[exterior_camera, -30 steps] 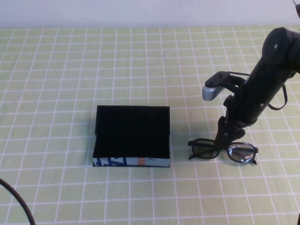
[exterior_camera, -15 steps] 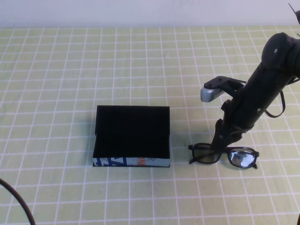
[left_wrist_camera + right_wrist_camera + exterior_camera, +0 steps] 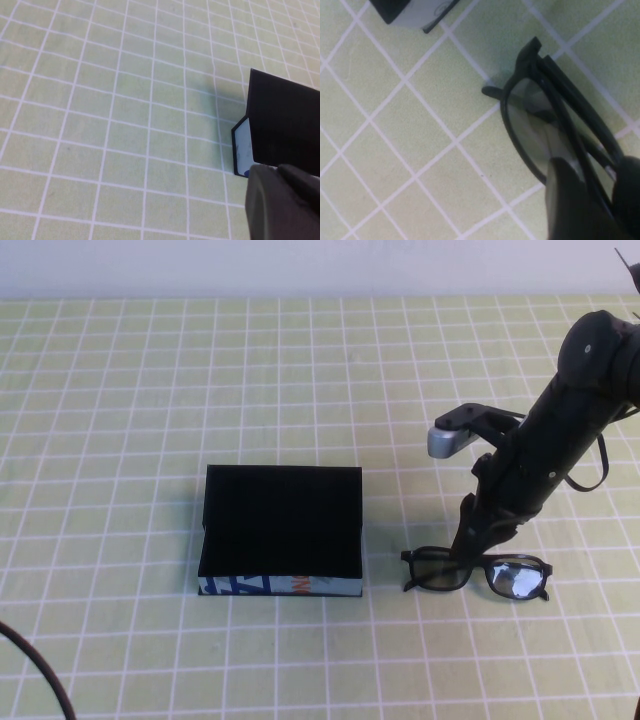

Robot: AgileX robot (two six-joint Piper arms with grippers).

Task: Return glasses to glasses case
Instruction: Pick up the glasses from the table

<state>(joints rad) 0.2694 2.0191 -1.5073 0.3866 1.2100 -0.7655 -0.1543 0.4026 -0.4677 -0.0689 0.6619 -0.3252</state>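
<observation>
The black-framed glasses [image 3: 437, 571] lie folded on the green checked cloth, right of the glasses case [image 3: 280, 520], which stands open with its black inside up and its blue-and-white side toward me. My right gripper [image 3: 477, 543] reaches down onto the glasses' bridge. In the right wrist view its fingers [image 3: 568, 200] sit on either side of the frame and temples [image 3: 555, 100], shut on them. My left gripper [image 3: 282, 206] is out of the high view. In the left wrist view it hangs shut and empty beside the case's corner [image 3: 285, 125].
The checked cloth [image 3: 150, 390] spreads around the case. A grey camera block [image 3: 447, 438] sticks out from the right arm. A dark cable [image 3: 35, 670] curves across the front left corner. The case's corner also shows in the right wrist view [image 3: 402, 9].
The glasses and my right gripper shifted slightly toward the front edge a second ago. They have held still over the last half second.
</observation>
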